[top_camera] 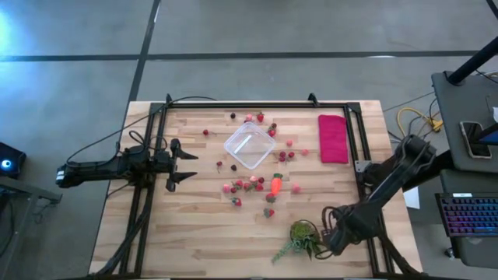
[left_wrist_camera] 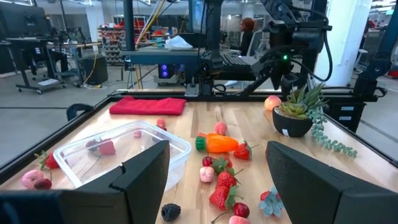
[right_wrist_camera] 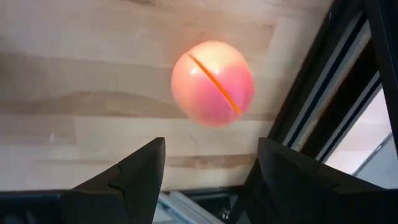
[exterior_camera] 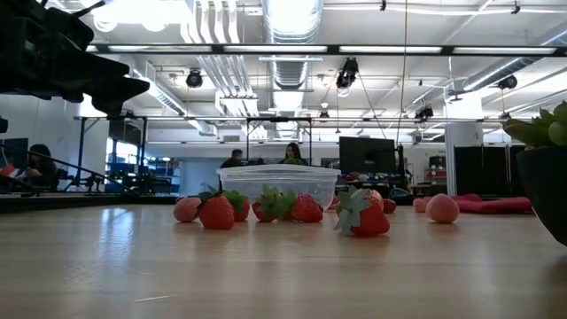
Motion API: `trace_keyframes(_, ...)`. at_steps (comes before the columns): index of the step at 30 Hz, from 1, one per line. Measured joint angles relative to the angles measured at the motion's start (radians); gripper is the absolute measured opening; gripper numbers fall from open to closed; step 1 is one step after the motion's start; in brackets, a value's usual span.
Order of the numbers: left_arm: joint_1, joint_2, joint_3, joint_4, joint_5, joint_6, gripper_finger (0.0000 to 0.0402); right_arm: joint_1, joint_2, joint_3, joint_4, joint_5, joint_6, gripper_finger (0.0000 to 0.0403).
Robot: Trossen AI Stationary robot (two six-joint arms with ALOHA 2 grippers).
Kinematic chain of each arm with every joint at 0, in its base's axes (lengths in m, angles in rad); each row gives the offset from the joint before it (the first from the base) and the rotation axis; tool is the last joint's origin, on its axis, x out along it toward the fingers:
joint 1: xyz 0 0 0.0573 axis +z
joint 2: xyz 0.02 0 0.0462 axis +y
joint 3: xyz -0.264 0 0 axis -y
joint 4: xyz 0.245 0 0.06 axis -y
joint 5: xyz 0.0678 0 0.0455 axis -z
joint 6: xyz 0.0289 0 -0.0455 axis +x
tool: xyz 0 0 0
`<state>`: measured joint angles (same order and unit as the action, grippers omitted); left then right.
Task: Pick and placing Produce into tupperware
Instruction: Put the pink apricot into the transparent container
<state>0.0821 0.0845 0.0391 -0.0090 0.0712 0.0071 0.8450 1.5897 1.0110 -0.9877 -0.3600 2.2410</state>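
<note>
The clear tupperware (top_camera: 250,145) stands on its base mid-table, also seen in the left wrist view (left_wrist_camera: 118,152) and the low view (exterior_camera: 279,184). Red and pink berry pieces (top_camera: 247,185) and an orange carrot (top_camera: 276,184) lie scattered around it. My left gripper (top_camera: 185,166) hovers open left of the tupperware, with the berries (left_wrist_camera: 221,180) ahead of it. My right gripper (right_wrist_camera: 211,152) is open near the table's near right corner. It points down at a pink peach-like piece (right_wrist_camera: 212,84) that lies on the wood just beyond its fingertips, untouched.
A potted green spiky plant (top_camera: 302,237) stands right beside my right gripper. A folded magenta cloth (top_camera: 333,138) lies at the far right. A black metal frame (top_camera: 358,148) runs along the table edges. Bare wood (top_camera: 202,233) lies at the near left.
</note>
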Motion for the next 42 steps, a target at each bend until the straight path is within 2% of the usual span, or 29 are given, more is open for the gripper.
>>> trace_keyframes(5,0.0,0.0,0.0,0.0,0.0,0.0,0.0255,0.013,0.027,-0.012,0.001,0.05,0.002,0.0254)
trace_keyframes(23,0.0,0.002,0.0,0.0,0.0,0.0,0.0255,0.041,0.106,-0.033,-0.001,0.043,-0.128,0.0256)
trace_keyframes(38,0.0,0.0,0.0,0.0,0.0,0.0,0.0255,0.041,0.007,-0.031,0.002,0.053,-0.132,0.0256)
trace_keyframes(42,0.0,0.0,0.0,0.0,0.0,0.0,0.0255,0.045,-0.03,-0.031,0.003,0.111,-0.185,0.0256)
